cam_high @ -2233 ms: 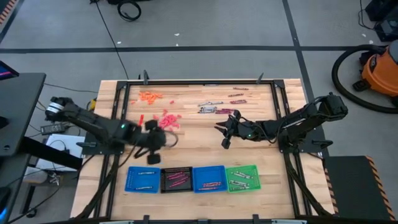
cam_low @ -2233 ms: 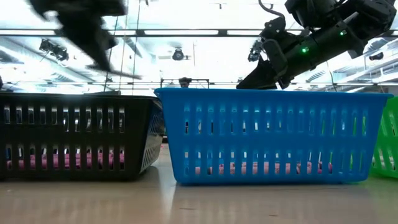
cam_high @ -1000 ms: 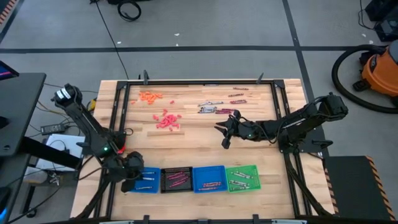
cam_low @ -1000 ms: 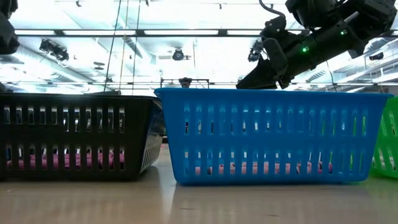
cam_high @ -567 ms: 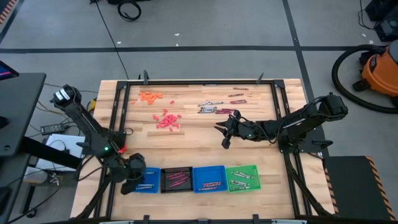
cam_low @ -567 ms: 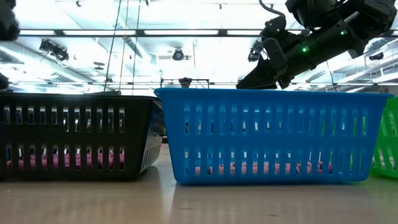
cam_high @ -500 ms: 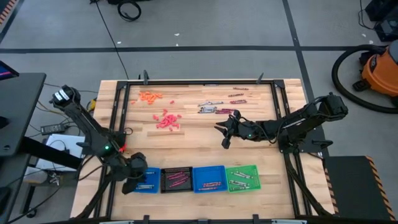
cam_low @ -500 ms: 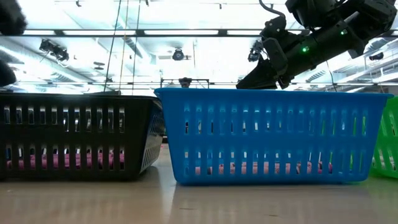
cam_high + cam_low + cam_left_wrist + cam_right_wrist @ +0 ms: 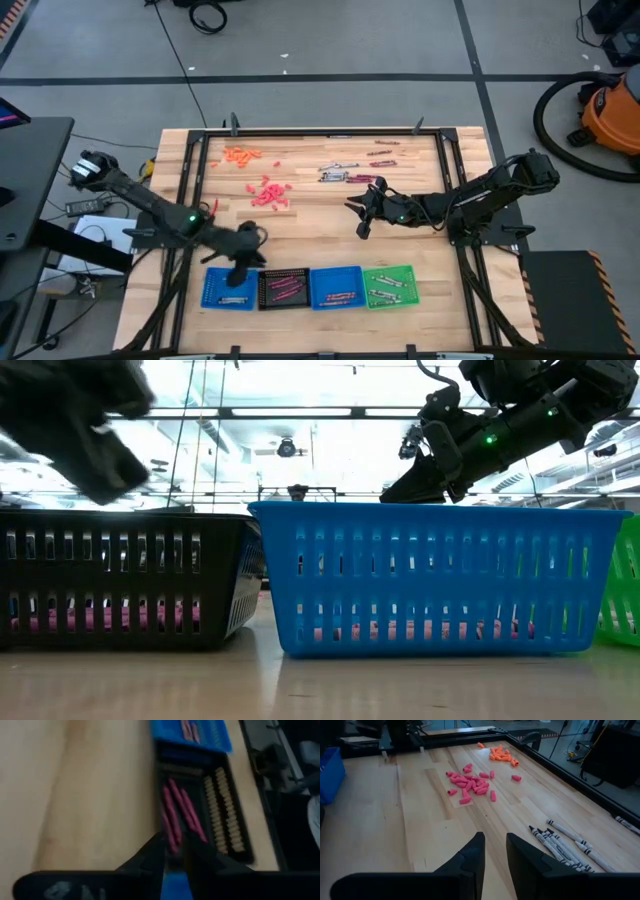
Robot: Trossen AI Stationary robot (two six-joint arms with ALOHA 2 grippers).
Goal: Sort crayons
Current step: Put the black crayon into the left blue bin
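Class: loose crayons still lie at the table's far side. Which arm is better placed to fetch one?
Right: the right gripper hangs just short of the loose crayons, empty. The left gripper is over the trays, farther off.
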